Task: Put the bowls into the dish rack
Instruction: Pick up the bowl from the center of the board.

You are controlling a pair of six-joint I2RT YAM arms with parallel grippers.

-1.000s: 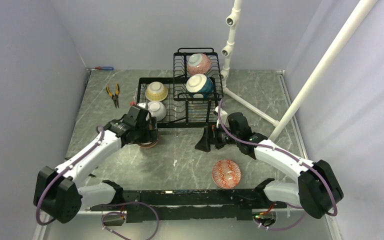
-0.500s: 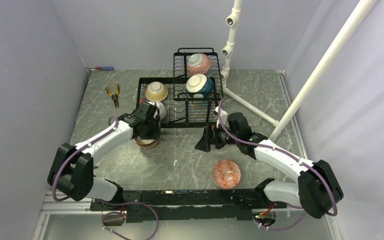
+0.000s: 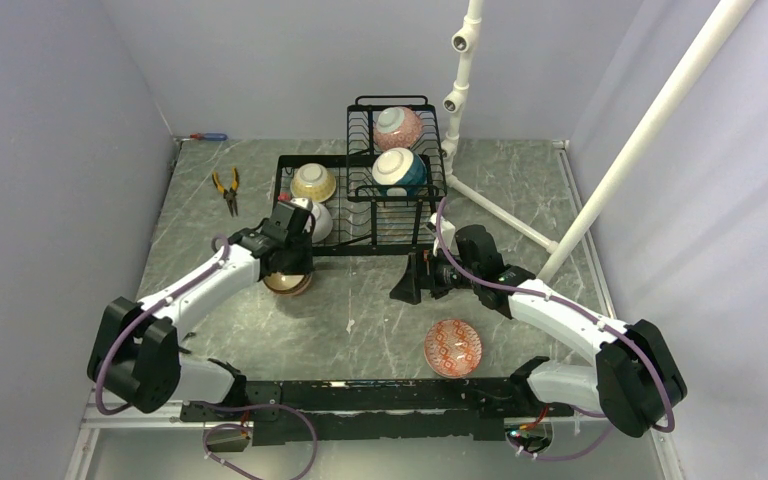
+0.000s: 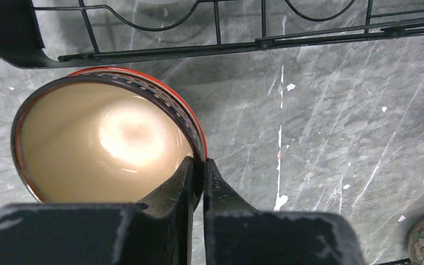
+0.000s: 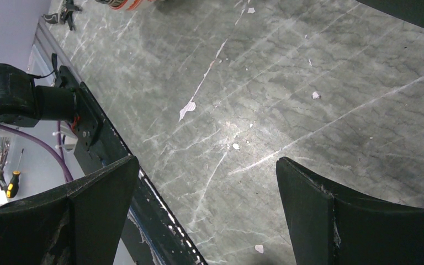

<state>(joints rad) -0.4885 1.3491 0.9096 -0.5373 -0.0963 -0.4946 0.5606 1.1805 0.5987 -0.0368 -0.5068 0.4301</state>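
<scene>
grasp step. your left gripper (image 4: 197,165) pinched the dark brown rim of a round ceramic bowl (image 4: 105,143), glossy cream inside, seemingly resting in a red-edged bowl on the veined grey marble-look table (image 4: 337,127) just before the black wire dish rack (image 4: 215,49). your right gripper (image 5: 205,163) hung spread and empty. next, likely: lift, tilt the slick bowl between wires.

Top view: dish rack (image 3: 392,210) upper centre of bench (image 3: 380,300), four bowls (image 3: 398,171) in it. Pliers (image 3: 227,188) left of the rack, apart. Two stacked bowls just below the rack's lower-left corner; another bowl (image 3: 452,347) lower centre-right, well apart from the rack.
</scene>
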